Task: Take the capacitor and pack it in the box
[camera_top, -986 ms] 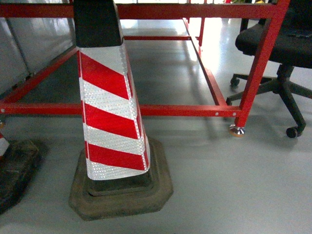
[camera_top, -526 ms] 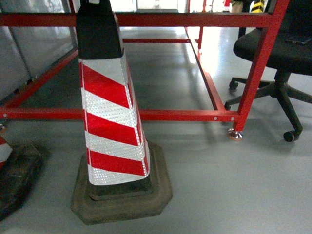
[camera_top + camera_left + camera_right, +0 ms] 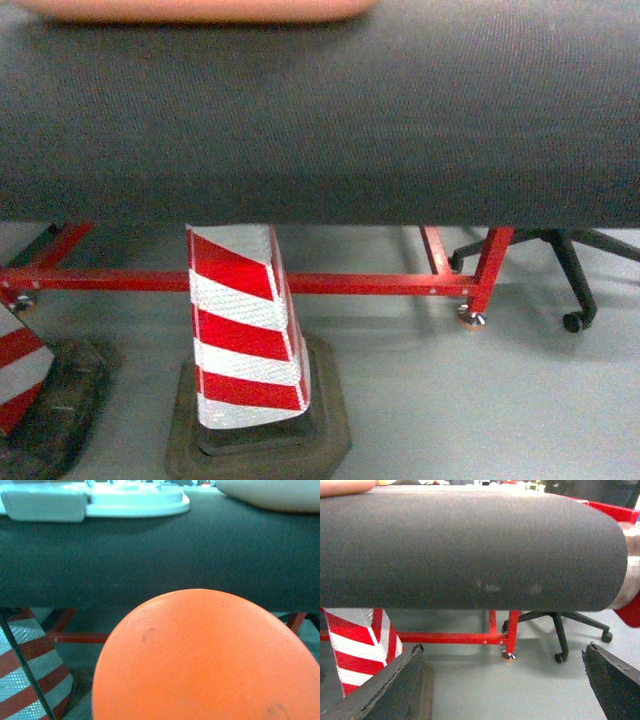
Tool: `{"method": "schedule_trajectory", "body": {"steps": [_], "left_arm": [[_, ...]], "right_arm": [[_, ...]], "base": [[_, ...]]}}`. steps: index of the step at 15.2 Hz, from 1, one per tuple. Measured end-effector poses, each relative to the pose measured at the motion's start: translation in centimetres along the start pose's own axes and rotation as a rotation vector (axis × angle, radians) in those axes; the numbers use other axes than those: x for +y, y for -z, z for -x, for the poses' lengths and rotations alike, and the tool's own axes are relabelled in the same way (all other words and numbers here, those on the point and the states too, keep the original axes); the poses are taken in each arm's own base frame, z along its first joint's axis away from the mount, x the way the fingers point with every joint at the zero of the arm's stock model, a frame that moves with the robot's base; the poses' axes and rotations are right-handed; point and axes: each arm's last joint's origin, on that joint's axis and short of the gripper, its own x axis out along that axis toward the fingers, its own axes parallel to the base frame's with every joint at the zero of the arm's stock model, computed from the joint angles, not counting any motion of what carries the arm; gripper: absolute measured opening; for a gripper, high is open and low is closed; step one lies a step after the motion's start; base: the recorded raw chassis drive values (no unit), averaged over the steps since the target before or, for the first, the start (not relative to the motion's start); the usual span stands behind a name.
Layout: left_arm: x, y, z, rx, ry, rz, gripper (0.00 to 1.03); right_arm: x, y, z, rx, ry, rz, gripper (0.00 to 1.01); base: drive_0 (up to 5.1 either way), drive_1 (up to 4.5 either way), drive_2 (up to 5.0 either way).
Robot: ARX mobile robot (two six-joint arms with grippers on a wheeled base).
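Cloth is most of what I see from the head camera: the dark table edge (image 3: 320, 120) fills the top half. A strip of the peach box (image 3: 190, 8) peeks over it at the very top, left of the middle, so the box sits up on the table. Under the table stands a red and white cone (image 3: 245, 330) on its dark foot. A red bar (image 3: 370, 284) runs behind the cone. A second cone (image 3: 20, 365) is cut off at the left edge, and black chair legs (image 3: 560, 270) show at the right.

My right gripper (image 3: 505, 690) hangs low in front of the table edge, not touching it. Its two black fingers (image 3: 385, 690) are spread wide with nothing between them.

From the left wrist, a big round orange shape (image 3: 205, 660) sits right against the lens. It is too close and blurry for me to say what it is. It hides the left gripper, so I cannot tell how that one stands. On the table behind it lies a white lid (image 3: 135, 500) beside a pale block (image 3: 45, 505).
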Motion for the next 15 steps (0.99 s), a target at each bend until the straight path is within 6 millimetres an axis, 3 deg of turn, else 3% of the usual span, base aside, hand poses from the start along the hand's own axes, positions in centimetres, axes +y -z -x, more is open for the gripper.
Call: {"method": "schedule_trajectory", "body": {"steps": [15], "left_arm": [[0.00,-0.01,0.00,-0.001,0.001,-0.002,0.44]], "right_arm": [[0.00,-0.01,0.00,-0.001,0.001,-0.001,0.98]], "base": [[0.0,0.00,0.0]]}}
